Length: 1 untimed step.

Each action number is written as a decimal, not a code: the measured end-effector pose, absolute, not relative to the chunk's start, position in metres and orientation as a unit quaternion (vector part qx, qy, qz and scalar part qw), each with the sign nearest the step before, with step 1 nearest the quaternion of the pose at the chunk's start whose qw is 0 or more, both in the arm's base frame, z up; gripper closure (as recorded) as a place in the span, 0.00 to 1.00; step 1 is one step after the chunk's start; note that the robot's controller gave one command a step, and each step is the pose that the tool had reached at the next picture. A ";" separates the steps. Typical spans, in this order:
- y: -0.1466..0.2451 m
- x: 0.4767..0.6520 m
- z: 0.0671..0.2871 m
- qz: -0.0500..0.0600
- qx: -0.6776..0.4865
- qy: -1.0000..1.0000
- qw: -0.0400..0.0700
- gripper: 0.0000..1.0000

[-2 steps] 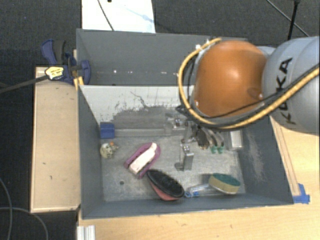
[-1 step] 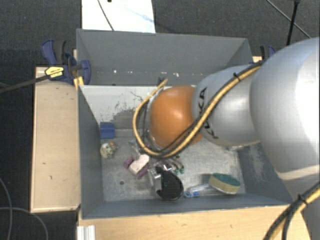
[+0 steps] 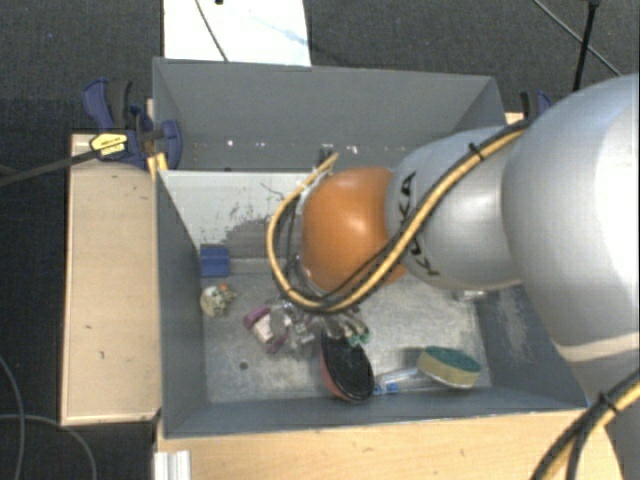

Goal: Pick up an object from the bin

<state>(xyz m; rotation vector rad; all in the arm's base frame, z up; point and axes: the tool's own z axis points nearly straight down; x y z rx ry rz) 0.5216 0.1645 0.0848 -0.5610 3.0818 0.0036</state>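
**Inspector:** Camera view, item one. Where does the gripper stand?

**Assessor:** The gripper sits low in the grey metal bin, under the arm's orange domed cover, roughly at the floor's centre. Whether it is open or closed I cannot tell, because the wrist and its cables screen it.

**Inspector:** Nearest things?

**Assessor:** Two. A small purple-and-pink plastic piece lies just beside the gripper at its 9 o'clock; contact cannot be confirmed. A black oval object with a red rim lies near at its 5 o'clock, with its long axis running about 11 to 5 o'clock.

**Inspector:** The rest?

**Assessor:** All well apart. A blue rectangular block is at 10 o'clock. A pale crumpled lump is at 9 o'clock, beyond the purple piece. A round green-topped tan disc is at 4 o'clock, and a thin clear-and-blue tube lies between it and the black oval.

**Inspector:** Finding?

**Assessor:** Nothing is seen gripped. In my judgement the purple-and-pink piece is the likelier candidate, being closest, and the pick turns on a short shift towards 9 o'clock. Were the black oval chosen, the closing should run across its long axis, from 8 to 2 o'clock.
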 end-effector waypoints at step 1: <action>0.181 0.510 0.268 0.001 -0.174 0.985 0.006 1.00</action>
